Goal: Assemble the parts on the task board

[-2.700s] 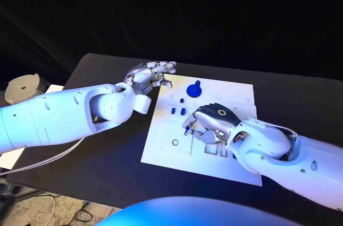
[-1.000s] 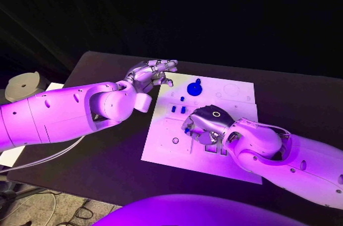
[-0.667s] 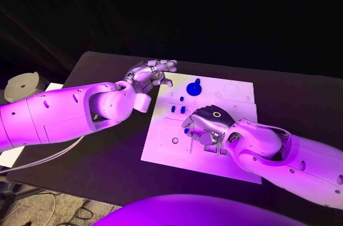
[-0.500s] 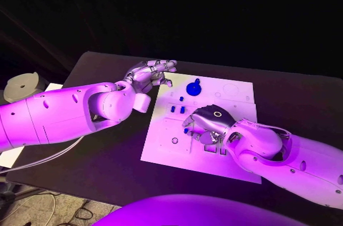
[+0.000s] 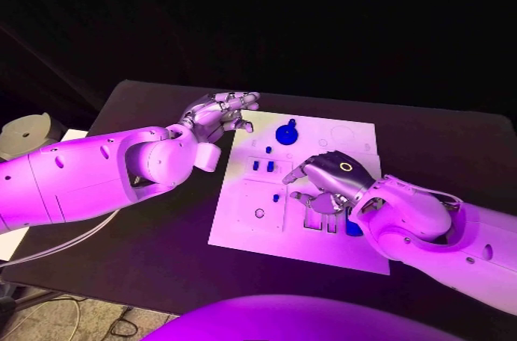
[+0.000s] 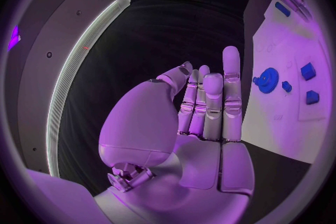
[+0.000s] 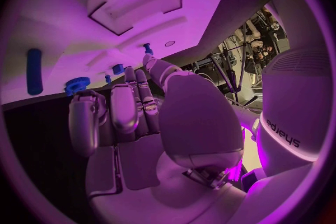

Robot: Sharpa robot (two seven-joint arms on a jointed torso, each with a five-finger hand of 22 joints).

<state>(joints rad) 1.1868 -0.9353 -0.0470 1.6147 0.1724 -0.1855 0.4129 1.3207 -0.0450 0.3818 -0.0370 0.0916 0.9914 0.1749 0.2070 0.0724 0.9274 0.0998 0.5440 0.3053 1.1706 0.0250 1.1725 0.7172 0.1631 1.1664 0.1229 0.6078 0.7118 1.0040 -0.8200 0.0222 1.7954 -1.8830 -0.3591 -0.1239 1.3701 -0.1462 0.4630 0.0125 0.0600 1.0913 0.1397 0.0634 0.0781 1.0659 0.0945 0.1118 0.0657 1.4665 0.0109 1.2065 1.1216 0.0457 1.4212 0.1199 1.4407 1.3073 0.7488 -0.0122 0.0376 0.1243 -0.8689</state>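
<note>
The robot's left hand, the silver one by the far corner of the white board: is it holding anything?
No. In the left wrist view the left hand has its fingers straight, its palm bare, beside the white task board.

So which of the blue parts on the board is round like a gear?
The gear-shaped blue part at the far side of the task board, nearest the left hand. It is a round toothed disc; the other blue parts are small blocks, pegs and a large cylinder.

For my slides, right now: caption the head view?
Right hand works over the white task board among blue parts; left hand waits, holding nothing, at its far corner.
</note>
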